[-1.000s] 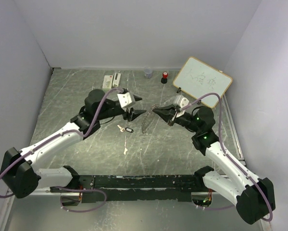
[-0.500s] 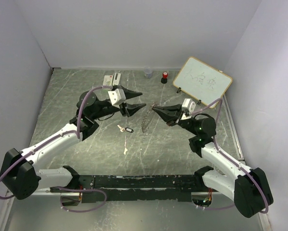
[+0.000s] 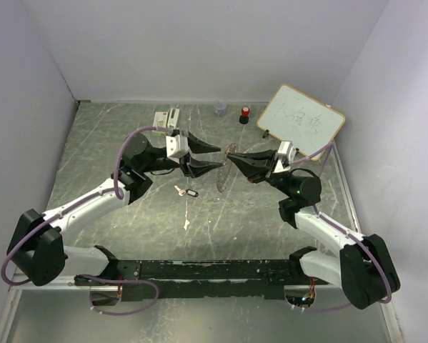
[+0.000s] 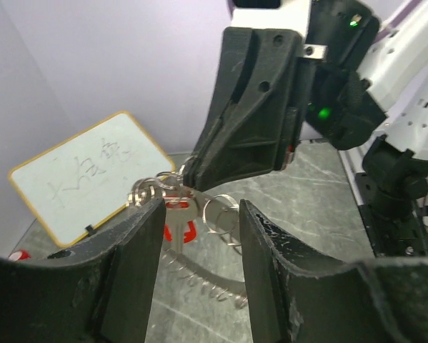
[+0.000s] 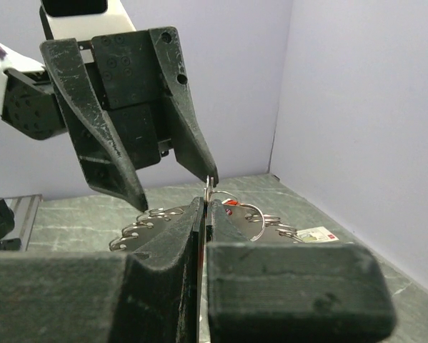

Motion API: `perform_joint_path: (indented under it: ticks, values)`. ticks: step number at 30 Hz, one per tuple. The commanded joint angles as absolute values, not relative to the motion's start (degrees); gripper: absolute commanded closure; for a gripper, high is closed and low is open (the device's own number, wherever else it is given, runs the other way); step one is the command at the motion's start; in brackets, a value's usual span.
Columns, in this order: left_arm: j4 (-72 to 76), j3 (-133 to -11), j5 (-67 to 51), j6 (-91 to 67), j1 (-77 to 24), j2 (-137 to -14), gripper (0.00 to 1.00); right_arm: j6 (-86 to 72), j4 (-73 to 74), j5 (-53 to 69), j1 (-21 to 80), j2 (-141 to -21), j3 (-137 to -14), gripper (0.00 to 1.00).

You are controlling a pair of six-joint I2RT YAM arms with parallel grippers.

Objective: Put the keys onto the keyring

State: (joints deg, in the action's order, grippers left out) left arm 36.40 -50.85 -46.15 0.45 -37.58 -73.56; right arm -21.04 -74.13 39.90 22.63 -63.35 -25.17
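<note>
My right gripper is shut on the top edge of the keyring, a thin toothed metal ring hanging above the table. In the left wrist view its fingers pinch the keyring, with a red-headed key and small wire loops hanging from it. My left gripper faces it, open, jaws on either side of the ring's upper part. In the right wrist view one left fingertip sits right at the ring's top, above my right gripper. A black-tagged key lies on the table below.
A whiteboard leans at the back right. A red-topped black cylinder, a small clear cup and white blocks stand along the back. A small pale piece lies toward the near edge. A card lies beyond the ring.
My left gripper has swung right and up to the ring, its jaws narrowing. The right gripper has moved slightly back and up with the keyring still in it.
</note>
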Motion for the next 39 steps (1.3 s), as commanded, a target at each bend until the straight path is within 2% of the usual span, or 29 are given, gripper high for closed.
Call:
perform_joint_path:
  ticks: [1,6,11,16,25,39]
  values:
    - [46.7,-52.5,-55.2,-4.6,-37.2,-76.2,0.45,-25.3,-82.9,40.0,21.7,-64.8,-26.2,1.00]
    - [57.9,-50.5,-58.4,-12.1,-37.3,-78.9,0.46,-28.0,-86.3,40.1,21.0,-66.9,-26.4,1.00]
    - [61.8,-50.7,-60.1,-15.2,-37.3,-81.1,0.47,-30.0,-88.9,40.9,20.5,-68.4,-27.0,1.00]
    - [58.5,-51.2,-58.8,-14.2,-37.3,-81.3,0.49,-32.2,-92.0,41.7,19.8,-69.7,-27.2,1.00]
    - [46.1,-49.3,-36.1,-6.9,-37.4,-73.9,0.43,-33.5,-92.8,44.0,19.6,-70.0,-27.4,1.00]
    - [45.9,-51.4,-41.7,-7.6,-38.3,-77.5,0.42,-36.2,-95.5,46.5,19.5,-73.0,-29.8,1.00]
